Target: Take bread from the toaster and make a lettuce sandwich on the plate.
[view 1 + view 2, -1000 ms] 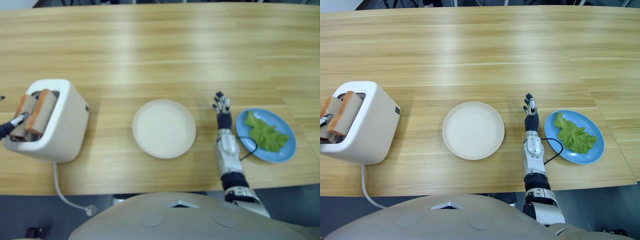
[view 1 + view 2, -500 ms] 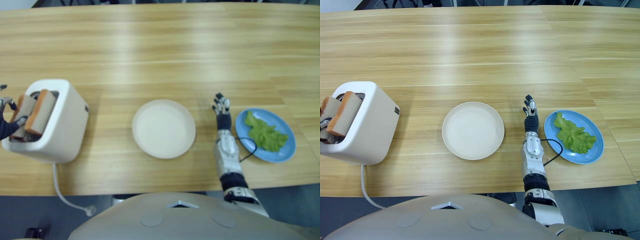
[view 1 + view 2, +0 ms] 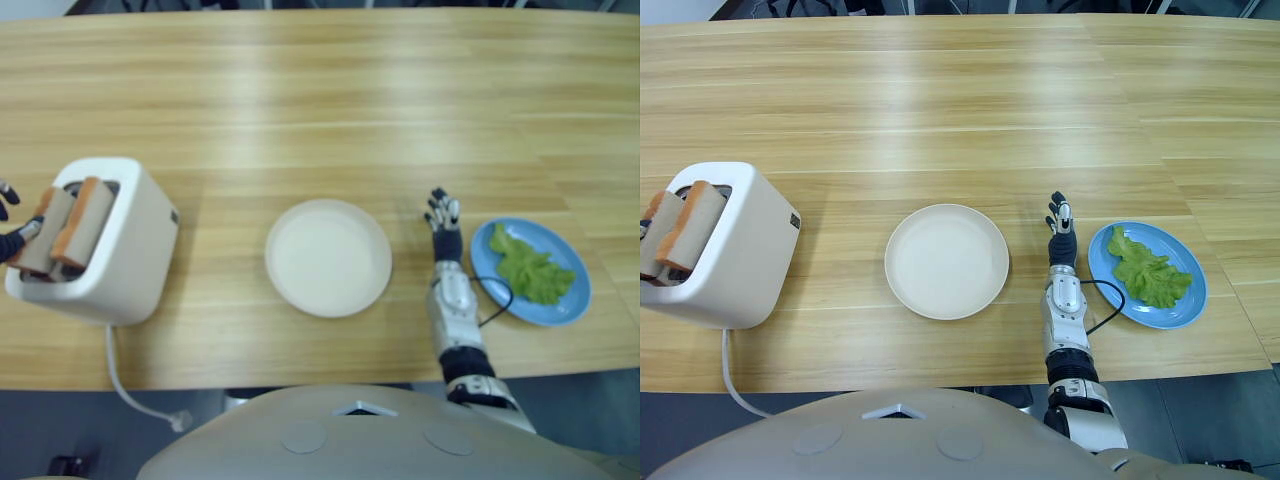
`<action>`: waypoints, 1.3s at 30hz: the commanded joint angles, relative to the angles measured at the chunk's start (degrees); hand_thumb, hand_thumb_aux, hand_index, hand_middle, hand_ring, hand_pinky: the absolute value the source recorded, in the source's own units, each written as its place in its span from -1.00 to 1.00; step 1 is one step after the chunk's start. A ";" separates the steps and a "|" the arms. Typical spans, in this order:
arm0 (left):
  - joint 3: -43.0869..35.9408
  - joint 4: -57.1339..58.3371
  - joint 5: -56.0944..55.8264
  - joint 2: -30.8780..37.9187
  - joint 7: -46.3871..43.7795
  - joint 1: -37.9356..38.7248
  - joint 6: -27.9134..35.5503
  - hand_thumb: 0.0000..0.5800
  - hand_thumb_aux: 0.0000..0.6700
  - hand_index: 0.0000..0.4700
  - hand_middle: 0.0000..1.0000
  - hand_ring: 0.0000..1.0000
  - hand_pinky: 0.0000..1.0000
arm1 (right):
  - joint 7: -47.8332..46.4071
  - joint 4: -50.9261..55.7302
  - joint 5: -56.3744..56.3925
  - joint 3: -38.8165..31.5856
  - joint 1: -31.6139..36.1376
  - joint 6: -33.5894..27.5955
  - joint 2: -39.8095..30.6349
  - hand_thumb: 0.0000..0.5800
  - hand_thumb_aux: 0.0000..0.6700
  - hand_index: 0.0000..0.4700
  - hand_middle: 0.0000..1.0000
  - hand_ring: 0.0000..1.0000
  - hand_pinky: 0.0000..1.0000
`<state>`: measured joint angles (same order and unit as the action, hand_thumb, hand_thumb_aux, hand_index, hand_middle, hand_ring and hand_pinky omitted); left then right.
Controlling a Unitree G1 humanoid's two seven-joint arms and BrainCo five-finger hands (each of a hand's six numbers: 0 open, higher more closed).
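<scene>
Left hand [image 3: 12,238] has shifted beside the bread [image 3: 78,222], still seated in the toaster [image 3: 135,245] at 9 o'clock of the plate [image 3: 328,257], grip indeterminate; right hand [image 3: 443,215] at 3 o'clock lies outstretched, empty: extraction pending.

Prob an office or lab mtg room, not a real kitchen: one long pale wood-grain tabletop [image 3: 940,90] w/ a seam where sections join at right, dark grey floor [image 3: 1210,410] below near edge, dark furniture legs [image 3: 810,7] past far edge. Toaster [image 3: 740,250] sits there w/ cord [image 3: 110,365] hanging loose, unplugged.
</scene>
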<state>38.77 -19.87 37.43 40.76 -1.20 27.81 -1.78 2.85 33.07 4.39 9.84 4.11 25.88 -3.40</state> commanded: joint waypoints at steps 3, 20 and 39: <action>-0.70 4.56 0.20 -0.07 -2.19 0.58 2.29 -1.00 -1.00 -1.00 0.54 0.54 0.54 | 0.31 0.65 -0.01 0.35 -0.86 -1.02 0.19 -1.00 -1.00 -1.00 -1.00 -1.00 -1.00; -2.30 -0.21 -2.80 1.86 -20.02 7.22 6.65 -1.00 -1.00 -1.00 -1.00 -1.00 -1.00 | 0.85 -1.10 -0.14 0.12 -2.07 -1.33 0.83 -1.00 -1.00 -1.00 -1.00 -1.00 -1.00; 2.70 -0.55 -1.68 3.55 -18.18 6.02 5.71 1.00 1.00 0.96 -1.00 -1.00 -1.00 | 1.26 -1.33 -0.21 0.12 -2.73 -1.57 1.28 -1.00 -1.00 -1.00 -1.00 -1.00 -1.00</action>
<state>40.78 -20.59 35.21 44.37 -19.98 33.95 3.96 3.94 31.02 4.33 9.78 2.11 25.53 -2.29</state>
